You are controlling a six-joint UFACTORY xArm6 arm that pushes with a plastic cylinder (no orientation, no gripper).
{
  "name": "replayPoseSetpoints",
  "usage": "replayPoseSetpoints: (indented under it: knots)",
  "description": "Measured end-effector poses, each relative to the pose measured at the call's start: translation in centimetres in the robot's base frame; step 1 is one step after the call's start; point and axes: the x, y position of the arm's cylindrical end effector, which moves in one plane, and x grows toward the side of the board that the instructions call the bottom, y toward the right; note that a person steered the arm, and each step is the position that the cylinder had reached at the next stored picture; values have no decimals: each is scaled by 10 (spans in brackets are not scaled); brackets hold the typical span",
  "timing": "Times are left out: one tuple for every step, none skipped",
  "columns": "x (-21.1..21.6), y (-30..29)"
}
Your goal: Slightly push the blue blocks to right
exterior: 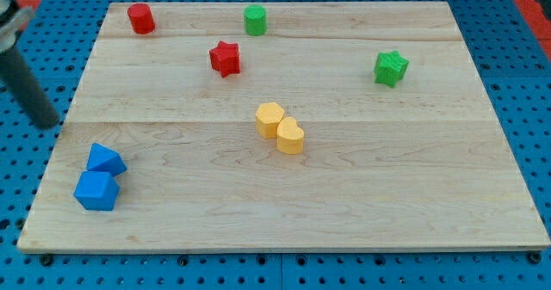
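Observation:
Two blue blocks sit touching near the board's lower left: a blue cube (95, 191) and, just above it, a smaller blue wedge-like block (106, 160). My tip (45, 122) is at the end of the dark rod that comes down from the view's upper left. It stands just off the board's left edge, above and left of the blue blocks, apart from them.
A red cylinder (141, 18) and a green cylinder (255, 20) stand near the top edge. A red star (225, 58) lies below them. A green star (390, 67) is at the right. Two yellow blocks (281, 128) touch at the centre. The wooden board (387, 195) lies on blue pegboard.

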Motion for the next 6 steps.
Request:
replayPoseSetpoints:
  knots:
    - [22,-1]
    - [43,8]
    - [51,45]
    - [48,90]
    - [50,62]
    - [71,22]
